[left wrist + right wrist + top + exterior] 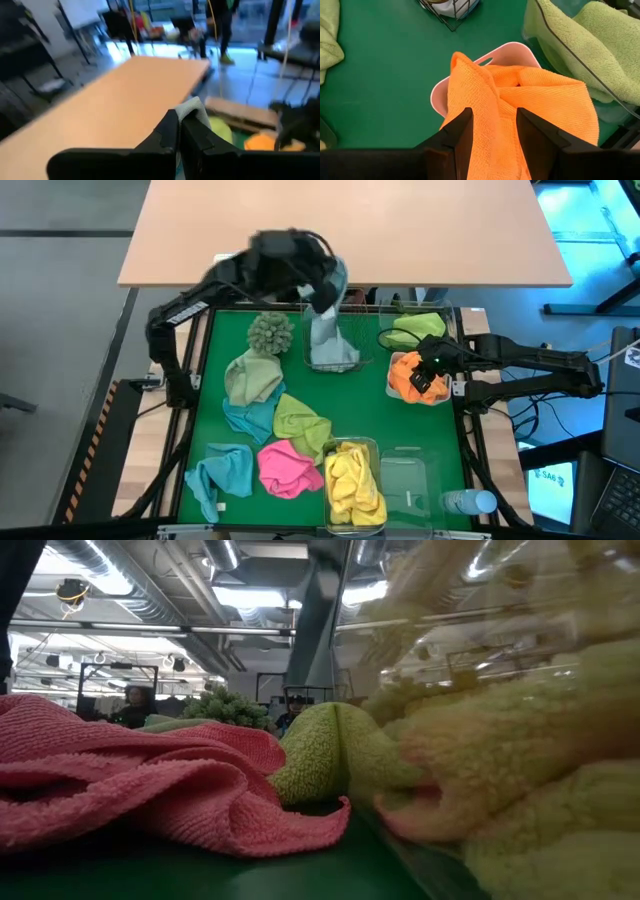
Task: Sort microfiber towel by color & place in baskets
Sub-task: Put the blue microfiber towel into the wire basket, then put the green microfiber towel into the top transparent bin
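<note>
My left gripper [326, 288] is raised over the far side of the table, shut on a pale grey-blue towel [328, 340]. The towel hangs down into the wire mesh basket [352, 362]. My right gripper [495, 132] is open over the orange towel [540, 95], which lies heaped in a white tray [507, 50]. Its fingers stand on either side of a raised fold. A lime green towel [420, 328] fills a clear tub. A yellow towel [352, 480] fills another tub at the near edge. Lime, teal and pink towels lie loose on the green mat. My left gripper pinches the top end of the grey-blue towel [192, 107] between its two fingers [167, 135]. That end sticks out past the fingertips. The rest hangs below, its lower end inside the wire basket. My right gripper straddles an orange fold [492, 107]; whether the fingers touch it I cannot tell.
A shaggy sage-green ball [270, 332] sits left of the wire basket. Loose towels lie on the mat: lime [250, 376], teal [250, 418], lime [302, 426], pink [285, 465], teal [225, 470]. An empty clear tub [408, 480] and a bottle [470, 502] stand near the right corner.
</note>
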You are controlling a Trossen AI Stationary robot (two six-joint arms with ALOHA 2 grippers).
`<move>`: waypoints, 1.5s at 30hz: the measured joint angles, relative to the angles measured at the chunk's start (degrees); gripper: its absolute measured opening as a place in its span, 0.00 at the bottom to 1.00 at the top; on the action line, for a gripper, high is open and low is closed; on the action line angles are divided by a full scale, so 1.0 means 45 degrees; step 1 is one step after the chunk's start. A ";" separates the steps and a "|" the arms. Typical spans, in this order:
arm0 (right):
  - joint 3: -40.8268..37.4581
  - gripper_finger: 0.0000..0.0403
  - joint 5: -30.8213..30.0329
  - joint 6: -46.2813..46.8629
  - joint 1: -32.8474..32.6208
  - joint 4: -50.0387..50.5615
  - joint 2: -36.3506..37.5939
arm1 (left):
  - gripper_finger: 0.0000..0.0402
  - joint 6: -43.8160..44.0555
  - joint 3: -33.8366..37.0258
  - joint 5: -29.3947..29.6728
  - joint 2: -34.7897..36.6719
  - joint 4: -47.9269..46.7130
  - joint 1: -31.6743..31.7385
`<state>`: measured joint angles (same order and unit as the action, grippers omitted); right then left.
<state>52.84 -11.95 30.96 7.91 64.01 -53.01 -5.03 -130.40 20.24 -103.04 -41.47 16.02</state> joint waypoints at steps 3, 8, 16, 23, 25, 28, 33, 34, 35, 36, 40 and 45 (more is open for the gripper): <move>0.0000 0.37 0.0002 0.0000 -0.0002 -0.0005 0.0000 | 0.00 0.0374 0.1342 -0.0521 -0.0111 -0.0016 0.0158; 0.0000 0.37 0.0000 0.0000 -0.0002 -0.0010 0.0000 | 0.00 0.0776 0.4201 -0.1149 -0.0117 0.0464 0.0211; 0.0000 0.37 0.0002 0.0000 -0.0002 -0.0010 0.0000 | 0.00 0.1660 0.8329 -0.1799 -0.0117 0.1215 0.0211; 0.0000 0.37 0.0002 0.0000 -0.0002 -0.0010 0.0000 | 0.01 0.1803 1.0834 -0.1995 -0.0112 0.2822 0.0146; 0.0000 0.37 0.0002 0.0000 -0.0002 -0.0010 0.0000 | 0.03 0.2063 1.1052 -0.1778 -0.0112 0.2923 0.0092; 0.0000 0.37 0.0002 0.0000 -0.0002 -0.0010 0.0000 | 0.07 0.2701 1.1092 -0.1369 -0.0112 0.2945 0.0089; 0.0000 0.37 0.0002 0.0000 0.0002 -0.0010 0.0000 | 0.18 0.3348 1.0765 -0.1411 -0.0103 0.2983 0.0104; 0.0000 0.37 0.0002 0.0000 0.0003 -0.0010 0.0000 | 0.21 0.3365 1.0582 -0.1411 -0.0103 0.2962 0.0104; 0.0000 0.37 0.0002 0.0000 -0.0002 -0.0010 0.0000 | 0.23 0.3365 1.0351 -0.1416 -0.0103 0.2869 0.0104; 0.0000 0.37 0.0002 0.0000 -0.0002 -0.0010 0.0000 | 0.26 0.3365 1.0075 -0.1417 -0.0103 0.2652 0.0104; 0.0000 0.37 0.0002 0.0000 -0.0002 -0.0008 0.0000 | 0.37 0.3360 0.8299 -0.1429 -0.0103 0.0583 0.0104; 0.0000 0.37 0.0005 0.0000 -0.0002 -0.0007 0.0000 | 0.46 0.3428 0.6103 -0.2398 -0.0083 -0.3151 -0.0004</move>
<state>52.84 -11.93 30.96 7.90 63.98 -53.01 10.39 -102.94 9.45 -103.42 -55.65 16.00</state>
